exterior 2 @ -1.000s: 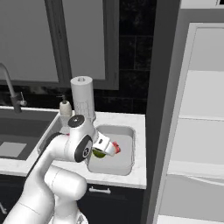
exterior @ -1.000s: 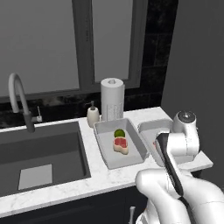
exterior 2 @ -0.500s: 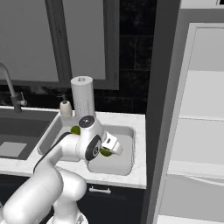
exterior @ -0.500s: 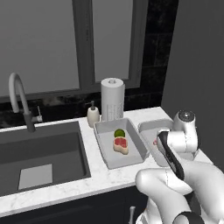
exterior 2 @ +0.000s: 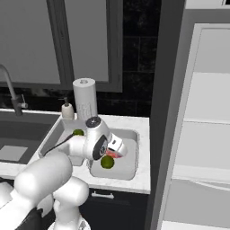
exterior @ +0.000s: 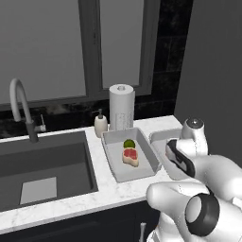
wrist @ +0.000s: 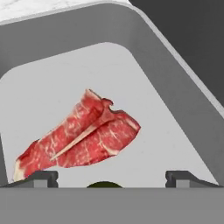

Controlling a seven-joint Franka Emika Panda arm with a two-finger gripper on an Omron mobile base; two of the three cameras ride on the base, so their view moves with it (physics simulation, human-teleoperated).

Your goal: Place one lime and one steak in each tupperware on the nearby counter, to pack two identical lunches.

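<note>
- Taking the paper towel roll (exterior: 121,107) as our landmark, the dark sink (exterior: 45,168) with its curved tap (exterior: 21,105) sits well to its left, sunk into the white counter (exterior: 90,203).
- Just left of the roll stands a small soap bottle (exterior: 100,125), touching nothing we need.
- Directly in front of the roll lies the first tupperware (exterior: 115,168), holding a lime (exterior: 129,143) at the roll's end and the thicker steak (exterior: 131,157) just beside it; we judge this lunch packed.
- To the right of the roll, beside that tray, sits the second tupperware (exterior 2: 133,166). A second lime (exterior 2: 107,161) rests in its near part, and the flat pink-red steak (wrist: 78,138) lies on its floor, apart from the walls.
- Our gripper (wrist: 111,176) hangs just above that second lime, with the finger tips (wrist: 41,177) spread wide to either side and nothing between them; the lime looks let go so that it lies beside the flat steak.
- We judge both trays now hold a matching pair, so what remains is lifting the hand out without nudging the contents.
</note>
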